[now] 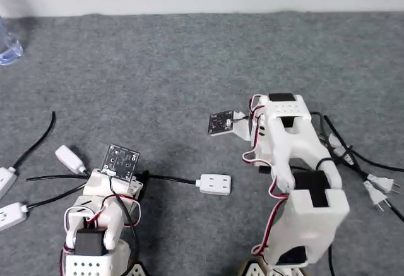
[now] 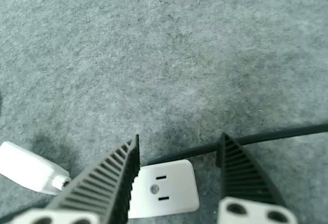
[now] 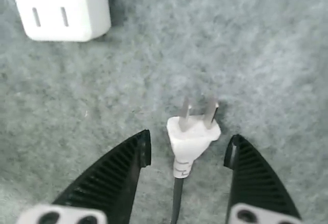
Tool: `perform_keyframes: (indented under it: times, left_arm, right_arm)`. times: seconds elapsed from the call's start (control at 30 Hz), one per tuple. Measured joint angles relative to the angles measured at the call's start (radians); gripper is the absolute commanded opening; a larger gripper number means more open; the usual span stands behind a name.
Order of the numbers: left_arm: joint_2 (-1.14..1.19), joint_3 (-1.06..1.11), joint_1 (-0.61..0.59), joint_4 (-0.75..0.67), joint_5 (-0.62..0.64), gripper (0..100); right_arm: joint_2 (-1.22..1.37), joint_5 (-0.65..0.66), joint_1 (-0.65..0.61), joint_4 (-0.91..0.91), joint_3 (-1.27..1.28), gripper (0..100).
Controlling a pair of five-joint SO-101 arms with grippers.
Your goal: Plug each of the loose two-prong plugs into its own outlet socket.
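White, seemingly light and rigid, the plug (image 3: 192, 131) lies on the carpet (image 3: 266, 55) framed by the spread right gripper (image 3: 189, 143), best pinched across its moulded body; the left gripper (image 2: 179, 141) gapes over an outlet socket (image 2: 164, 188)

No text, number or brand can be read in any view. The white two-prong plug (image 3: 190, 134) has a faint raised mark on its neck just above the cord, perhaps moulded lettering, but it is too small to make out. The white outlet socket (image 2: 166, 189) shows only its slots and a round hole on its face, and the dark circuit boards (image 1: 121, 160) on the arms' wrists carry specks too fine to read.
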Motion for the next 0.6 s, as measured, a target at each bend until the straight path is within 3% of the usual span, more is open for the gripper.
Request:
perform_keyframes:
  times: [0.23, 0.6]
  left_arm:
    - [0.0, 0.0, 0.0, 0.0, 0.0, 23]
    - [0.0, 0.0, 0.0, 0.0, 0.0, 23]
  right_arm:
    - [0.058, 0.0, 0.002, 0.005, -0.069, 0.0]
    - [0.064, -0.006, 0.002, 0.041, -0.075, 0.8]
